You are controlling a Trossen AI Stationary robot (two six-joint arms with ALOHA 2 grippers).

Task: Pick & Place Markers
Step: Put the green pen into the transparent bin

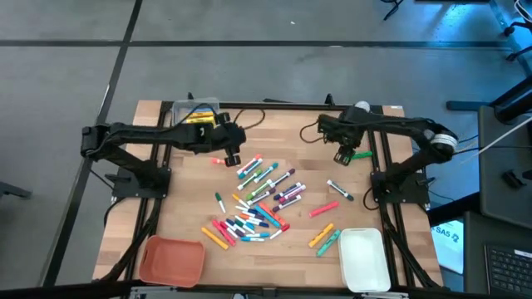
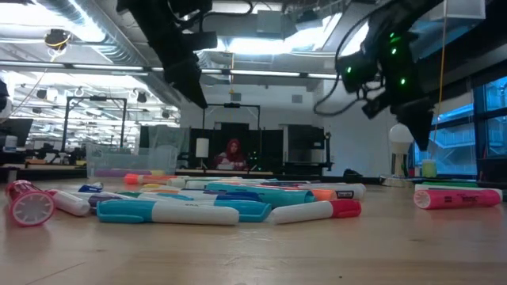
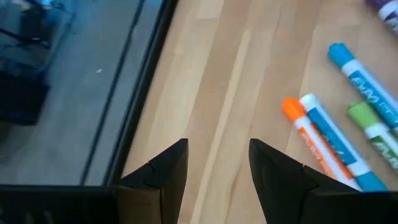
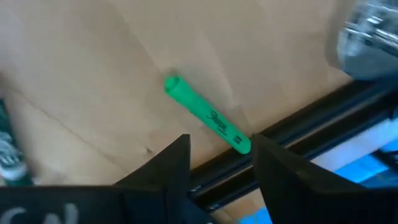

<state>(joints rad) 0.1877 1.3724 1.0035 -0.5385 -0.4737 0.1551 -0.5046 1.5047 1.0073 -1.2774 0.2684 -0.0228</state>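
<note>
Green marker (image 4: 207, 123), far end hidden behind right gripper (image 4: 219, 163).

A green marker (image 4: 207, 123) lies on pale wood table (image 4: 93, 74); bins are orange (image 1: 171, 259) and white (image 1: 364, 259).

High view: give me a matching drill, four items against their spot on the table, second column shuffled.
Items:
1. orange tray
2. white tray
3. green marker
4. clear box

Places:
A. far edge, behind the left gripper
B. near left corner
C. beside the right gripper, by the right rail
D. near right corner

Pairs: 1-B, 2-D, 3-C, 4-A
</note>
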